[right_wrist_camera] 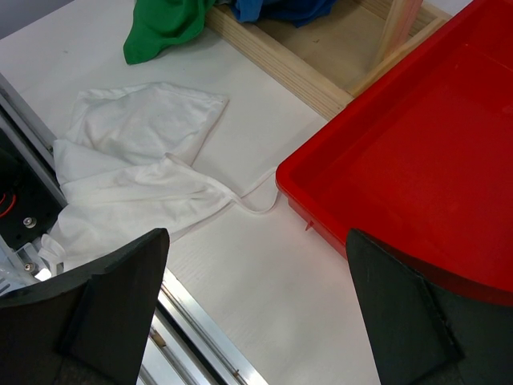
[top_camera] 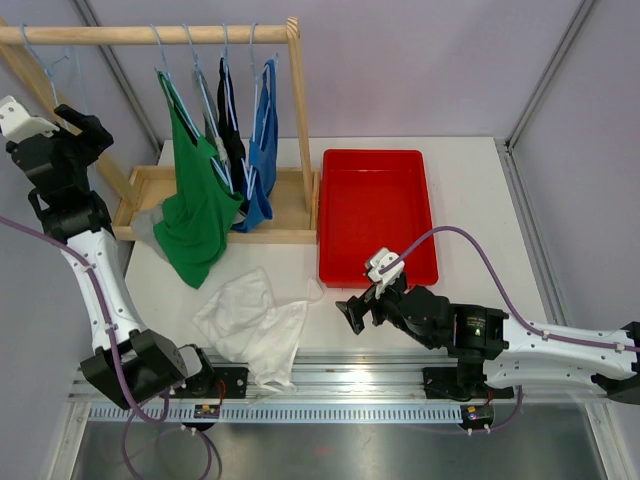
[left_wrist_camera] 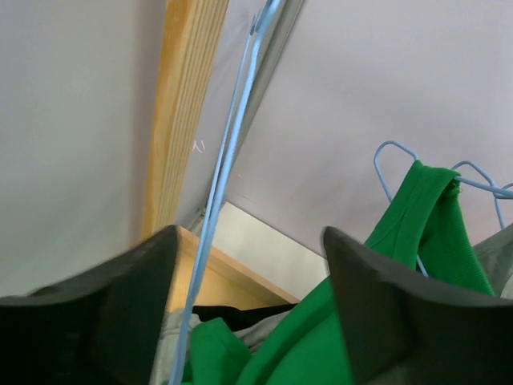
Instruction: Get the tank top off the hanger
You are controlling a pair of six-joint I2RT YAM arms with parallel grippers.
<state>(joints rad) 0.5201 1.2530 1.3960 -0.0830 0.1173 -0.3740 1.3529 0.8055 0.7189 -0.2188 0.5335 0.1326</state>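
Note:
A white tank top [top_camera: 250, 320] lies crumpled on the table near the front edge, off any hanger; it also shows in the right wrist view [right_wrist_camera: 136, 160]. A bare light-blue hanger [top_camera: 45, 70] hangs at the left end of the wooden rack's rail [top_camera: 150, 34]. My left gripper [top_camera: 90, 130] is raised beside it. It is open, and the hanger's wire [left_wrist_camera: 216, 208] runs between its fingers, close to the left one. My right gripper [top_camera: 355, 310] stands open and empty well above the table, right of the white top.
Green [top_camera: 195, 210], black [top_camera: 232, 130] and blue [top_camera: 262, 150] tank tops hang on hangers along the rail. The rack's wooden base [top_camera: 290, 236] sits at the back left. A red tray [top_camera: 378, 215] lies right of it, just beyond my right gripper.

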